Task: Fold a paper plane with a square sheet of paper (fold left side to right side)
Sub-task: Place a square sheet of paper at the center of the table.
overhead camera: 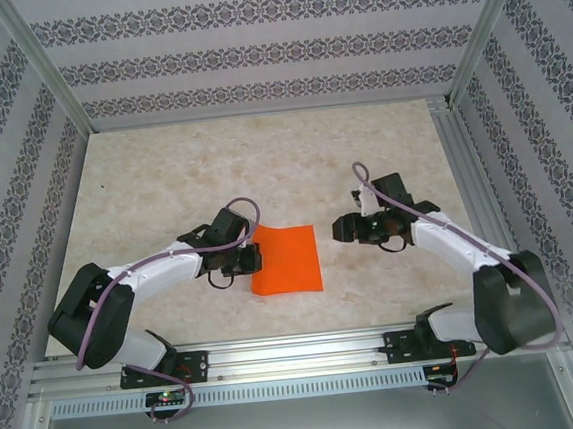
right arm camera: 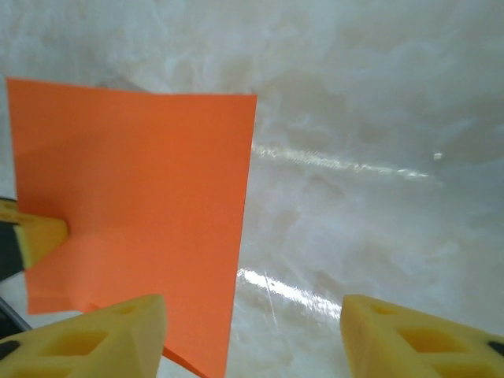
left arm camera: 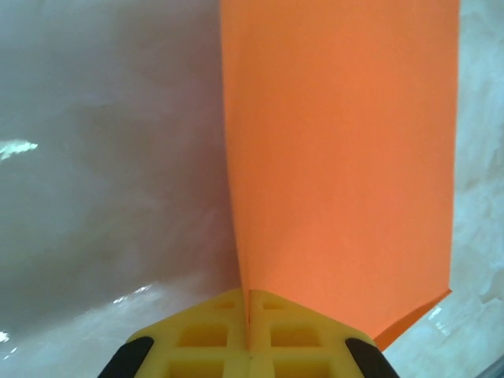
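- My left pincer point(left arm camera: 249, 335) is pressed together on the paper's point(overhead camera: 288, 259) left edge. I'd hold that pinch firm so the sheet can't slip.
- My right pincer point(right arm camera: 252, 339) stands spread, touching nothing; I'd bring it down to press the crease flat once it's folded, sliding slowly.
- The paper lies centre of the top view, just below middle — a bright orange rectangle, thin, matte, not yet folded in half.
- Beyond, the table point(overhead camera: 261, 156) is pale, marbled, glossy — probably slippery.

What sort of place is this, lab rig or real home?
Likely a lab test cell, not a home: aluminium frame posts box in a marble-look table, patterned wallpaper panels form the walls, and a slotted mounting rail runs along its near edge.
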Tool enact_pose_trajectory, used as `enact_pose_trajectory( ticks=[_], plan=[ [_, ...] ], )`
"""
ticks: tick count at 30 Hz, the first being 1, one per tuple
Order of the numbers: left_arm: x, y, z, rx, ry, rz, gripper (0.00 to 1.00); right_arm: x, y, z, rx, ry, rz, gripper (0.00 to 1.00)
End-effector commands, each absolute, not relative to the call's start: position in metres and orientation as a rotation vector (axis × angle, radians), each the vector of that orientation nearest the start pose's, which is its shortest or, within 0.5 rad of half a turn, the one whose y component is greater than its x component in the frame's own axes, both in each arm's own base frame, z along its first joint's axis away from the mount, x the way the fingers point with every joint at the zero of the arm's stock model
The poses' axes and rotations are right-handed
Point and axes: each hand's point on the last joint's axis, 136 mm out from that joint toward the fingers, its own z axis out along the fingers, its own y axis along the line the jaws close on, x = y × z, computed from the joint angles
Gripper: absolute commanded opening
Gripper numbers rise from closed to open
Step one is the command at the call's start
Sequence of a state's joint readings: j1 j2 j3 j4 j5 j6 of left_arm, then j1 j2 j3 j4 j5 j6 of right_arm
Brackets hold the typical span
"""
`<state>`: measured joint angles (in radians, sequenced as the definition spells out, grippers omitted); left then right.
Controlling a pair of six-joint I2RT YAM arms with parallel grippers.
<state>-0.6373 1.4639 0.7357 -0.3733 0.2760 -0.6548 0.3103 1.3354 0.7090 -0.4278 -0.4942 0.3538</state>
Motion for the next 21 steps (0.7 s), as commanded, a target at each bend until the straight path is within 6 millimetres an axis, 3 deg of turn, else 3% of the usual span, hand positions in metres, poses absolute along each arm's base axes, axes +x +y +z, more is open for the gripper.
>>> enact_pose_trajectory(
  ticks=[1, 5, 10, 17, 21],
  plan=[
    [0.229, -0.225, 0.049, 0.112, 2.849, -0.662, 0.0, 0.277, 0.199, 0.072, -0.082, 2.645, 0.956, 0.5],
    [0.232, -0.226, 0.053, 0.127, 2.84, -0.654, 0.0, 0.281, 0.23, 0.06, -0.101, 2.656, 1.024, 0.4],
    [0.236, -0.226, 0.057, 0.133, 2.829, -0.638, 0.01, 0.279, 0.251, 0.041, -0.147, 2.724, 1.028, 0.39],
    [0.237, -0.228, 0.059, 0.139, 2.826, -0.65, 0.03, 0.276, 0.254, 0.023, -0.132, 2.774, 0.99, 0.36],
    [0.239, -0.237, 0.069, 0.146, 2.798, -0.72, 0.2, 0.272, 0.249, 0.014, -0.138, 2.823, 0.931, 0.36]
  ],
)
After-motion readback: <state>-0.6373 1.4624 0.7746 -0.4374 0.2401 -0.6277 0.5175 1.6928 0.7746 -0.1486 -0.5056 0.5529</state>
